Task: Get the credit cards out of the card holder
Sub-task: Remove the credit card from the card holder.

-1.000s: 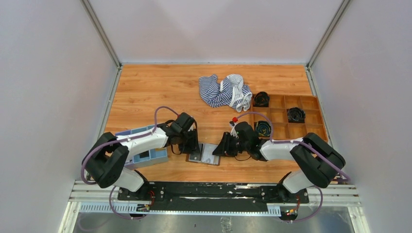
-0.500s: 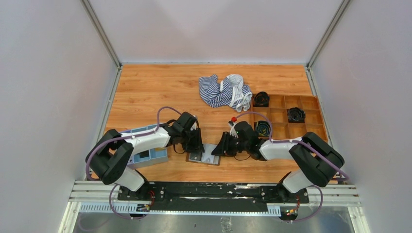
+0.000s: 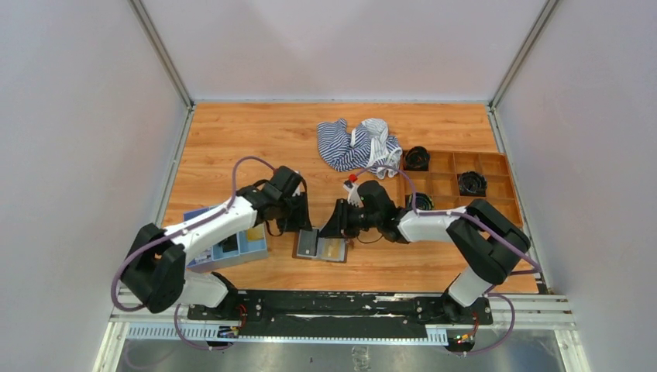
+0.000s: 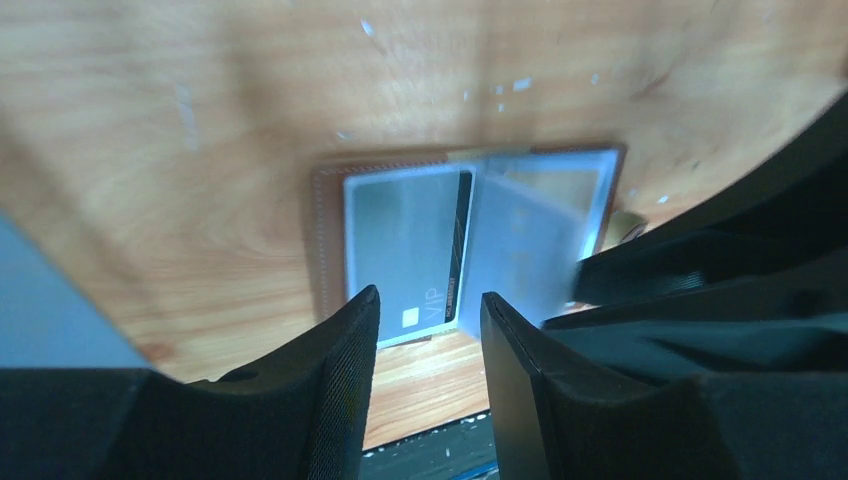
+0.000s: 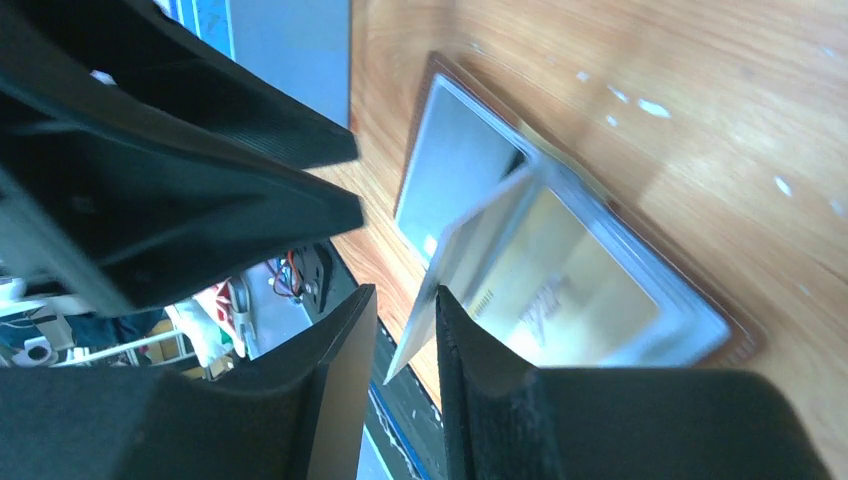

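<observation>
The brown card holder (image 3: 319, 256) lies open on the table near the front edge, between my two grippers. A greyish credit card (image 3: 308, 244) (image 4: 405, 250) fills its left half. The right half shows a yellowish-gold credit card (image 3: 335, 249) (image 5: 565, 290). A pale clear leaf (image 5: 470, 255) (image 4: 520, 250) stands tilted and blurred over the fold. My left gripper (image 3: 298, 222) (image 4: 430, 300) hovers open just behind the holder, empty. My right gripper (image 3: 335, 226) (image 5: 405, 300) is open too, and the leaf's lower corner shows in its gap beside one finger.
A light-blue tray (image 3: 252, 246) sits left of the holder, under my left arm. A brown compartment box (image 3: 445, 184) with black items stands at the right. A striped cloth (image 3: 358, 145) lies bunched at the back middle.
Both grippers have risen a little from the holder. The leaf that covered the right half has swung up, and the gold card now shows there.
</observation>
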{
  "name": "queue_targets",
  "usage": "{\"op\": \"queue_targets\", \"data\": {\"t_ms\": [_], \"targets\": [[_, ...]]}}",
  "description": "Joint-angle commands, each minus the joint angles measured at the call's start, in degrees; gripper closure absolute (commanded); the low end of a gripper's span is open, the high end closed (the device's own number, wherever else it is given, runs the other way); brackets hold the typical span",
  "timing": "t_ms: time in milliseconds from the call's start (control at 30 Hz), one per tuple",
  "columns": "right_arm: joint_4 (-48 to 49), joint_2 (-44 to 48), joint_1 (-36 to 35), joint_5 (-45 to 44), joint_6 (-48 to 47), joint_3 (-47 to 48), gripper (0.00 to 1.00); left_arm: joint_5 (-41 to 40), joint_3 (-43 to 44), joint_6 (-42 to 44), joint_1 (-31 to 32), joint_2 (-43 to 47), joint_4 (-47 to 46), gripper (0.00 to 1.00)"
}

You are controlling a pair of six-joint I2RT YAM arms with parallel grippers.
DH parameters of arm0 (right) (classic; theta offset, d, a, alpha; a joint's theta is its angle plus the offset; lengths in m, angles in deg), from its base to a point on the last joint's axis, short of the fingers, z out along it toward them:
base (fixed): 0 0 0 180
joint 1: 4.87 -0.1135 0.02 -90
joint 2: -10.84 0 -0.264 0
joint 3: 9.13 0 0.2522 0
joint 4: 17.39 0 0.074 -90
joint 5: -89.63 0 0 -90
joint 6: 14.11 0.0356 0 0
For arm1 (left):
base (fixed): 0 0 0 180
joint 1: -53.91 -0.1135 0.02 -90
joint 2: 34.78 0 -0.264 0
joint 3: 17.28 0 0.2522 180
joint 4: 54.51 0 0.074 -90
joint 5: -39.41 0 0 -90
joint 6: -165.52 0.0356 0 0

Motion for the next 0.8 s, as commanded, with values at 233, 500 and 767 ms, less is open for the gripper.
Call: {"op": "queue_targets", "data": {"t_ms": [233, 500, 767], "targets": [[-0.29, -9.21, -6.10, 1.49, -2.08, 10.69, 0.66, -5.38, 5.57, 3.23, -9.32, 12.43, 12.57, 0.52], [-5.12, -4.61, -4.82, -4.24, -4.31, 3.91, 0.64, 4.53, 1.46, 4.30, -8.92, 10.08, 7.84, 0.52], [-1.83, -7.84, -4.08, -5.61, -0.10, 1.40, 0.68, 8.27, -4.55, 2.17, -8.63, 3.42, -1.44, 0.67]]}}
